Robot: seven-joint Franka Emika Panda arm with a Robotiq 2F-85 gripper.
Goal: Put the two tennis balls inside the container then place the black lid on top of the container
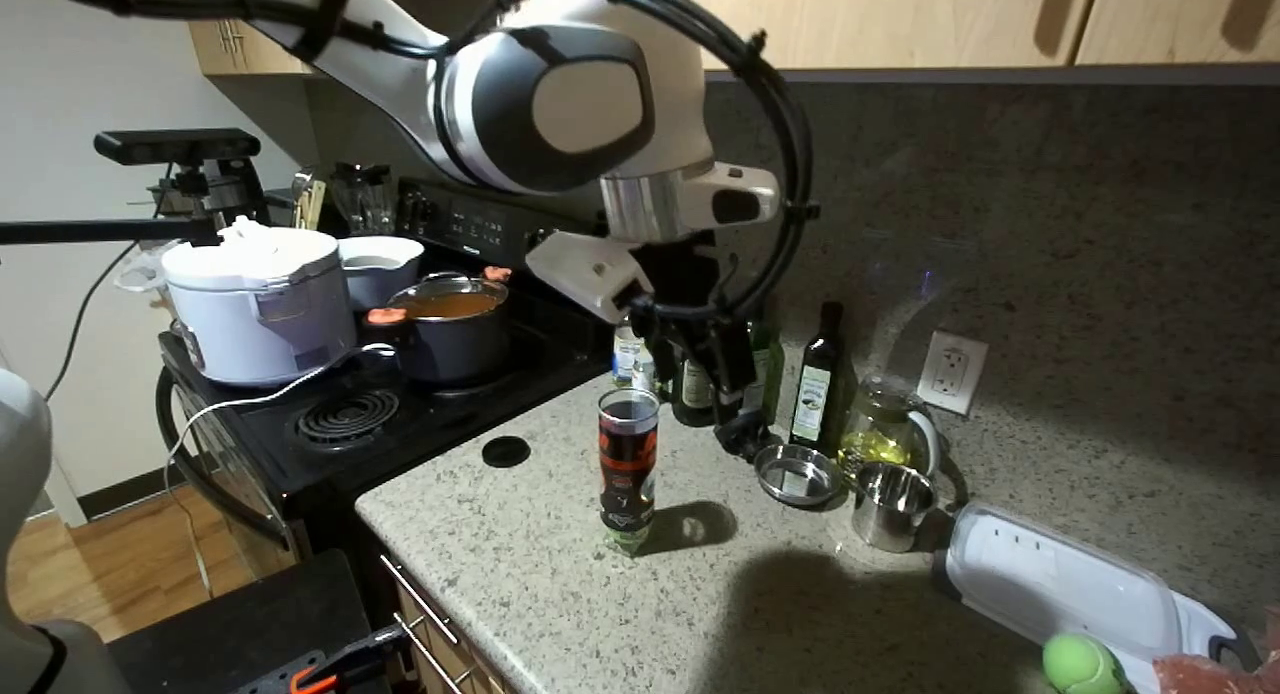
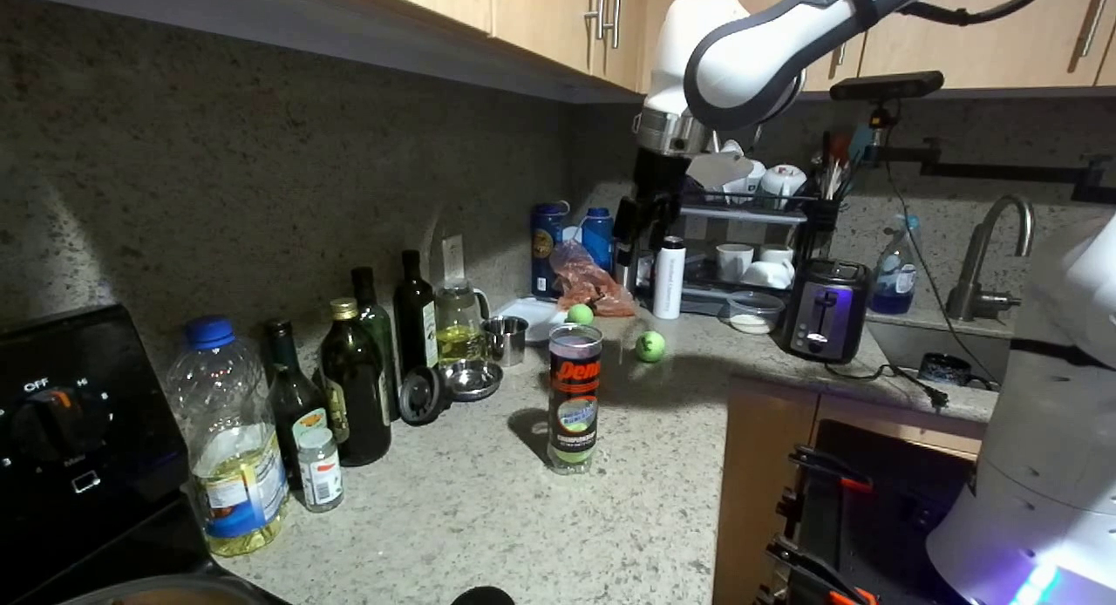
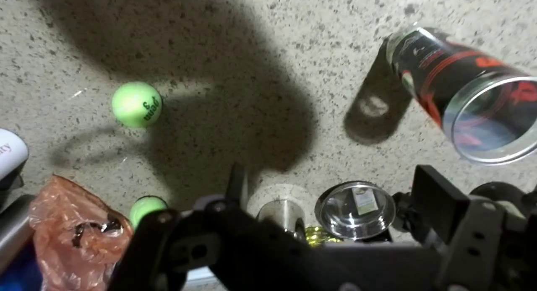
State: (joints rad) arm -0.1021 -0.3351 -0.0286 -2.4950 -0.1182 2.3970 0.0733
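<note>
The clear tube point(image 2: 574, 400) stands upright on the counter point(image 2: 649, 526) with its mouth uncovered, and the gripper point(image 3: 335, 190) hangs in the air apart from it, its jaws spread wide, released. In an exterior view, the nearer tennis ball point(image 2: 650, 346) lies beyond the tube and to its right, the farther tennis ball point(image 2: 580, 315) well behind the tube. In an exterior view, the black lid point(image 1: 506, 452) lies flat, left of the tube.
</note>
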